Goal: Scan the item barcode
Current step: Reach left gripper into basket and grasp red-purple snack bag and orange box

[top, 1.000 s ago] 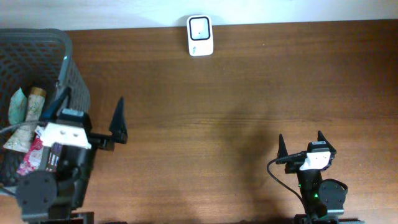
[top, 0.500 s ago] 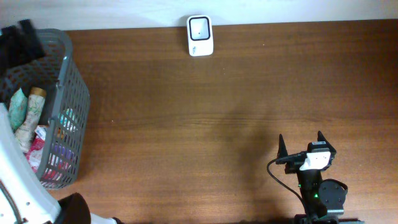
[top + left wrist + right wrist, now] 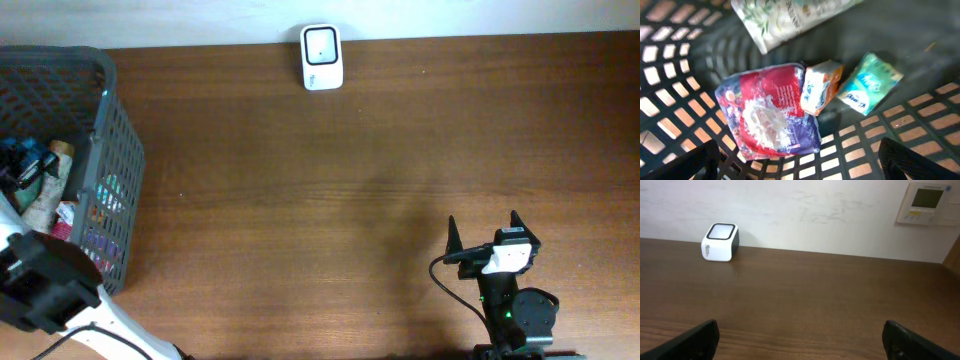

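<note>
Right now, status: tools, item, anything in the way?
Left tool open in basket, holding nothing. Right tool open, empty. Red packet lying in basket, unpicked. Path to scanner unobstructed.

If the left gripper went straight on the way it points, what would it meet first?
Probably the red-and-blue bag in the basket, ahead of the open left gripper; the small orange pack beside it lies close, depth unclear.

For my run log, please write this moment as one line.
left gripper: open, above red-white-blue plastic pouch inside dark grey mesh basket | right gripper: open, empty | white box-shaped scanner: far edge of brown wooden table
</note>
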`<state>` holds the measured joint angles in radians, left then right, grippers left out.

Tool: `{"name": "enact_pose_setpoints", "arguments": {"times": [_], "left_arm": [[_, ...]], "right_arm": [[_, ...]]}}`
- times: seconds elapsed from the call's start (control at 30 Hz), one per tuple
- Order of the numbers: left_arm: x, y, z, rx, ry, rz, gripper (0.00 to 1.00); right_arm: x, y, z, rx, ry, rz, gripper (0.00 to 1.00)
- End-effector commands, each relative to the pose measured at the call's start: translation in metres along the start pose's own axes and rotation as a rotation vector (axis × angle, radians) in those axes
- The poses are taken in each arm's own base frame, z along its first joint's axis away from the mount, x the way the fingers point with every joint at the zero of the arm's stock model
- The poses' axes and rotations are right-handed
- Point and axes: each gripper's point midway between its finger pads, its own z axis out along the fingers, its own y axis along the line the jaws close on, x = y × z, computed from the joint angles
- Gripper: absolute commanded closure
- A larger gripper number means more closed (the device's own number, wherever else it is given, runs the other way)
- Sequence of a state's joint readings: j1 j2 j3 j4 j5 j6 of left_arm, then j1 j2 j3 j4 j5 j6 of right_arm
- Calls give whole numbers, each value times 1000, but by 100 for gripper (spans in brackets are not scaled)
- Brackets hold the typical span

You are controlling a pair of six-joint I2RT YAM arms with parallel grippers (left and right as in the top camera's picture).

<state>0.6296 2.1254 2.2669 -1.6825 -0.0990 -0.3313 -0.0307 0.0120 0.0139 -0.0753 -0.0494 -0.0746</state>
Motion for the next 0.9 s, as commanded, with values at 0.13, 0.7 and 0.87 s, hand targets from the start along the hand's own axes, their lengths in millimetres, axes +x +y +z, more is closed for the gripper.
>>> {"name": "enact_pose_setpoints", "arguments": {"times": [0.13,0.7,0.87], "left_arm": [[34,7,74,-103,186,-50,1],[36,-24,56,89,220,-73,100],[-3,-39,-36,249,-39,-33,100]], "right_arm": [[3,0,0,3,4,11,1],[3,0,0,3,5,11,1],[3,0,0,3,5,11,1]]}}
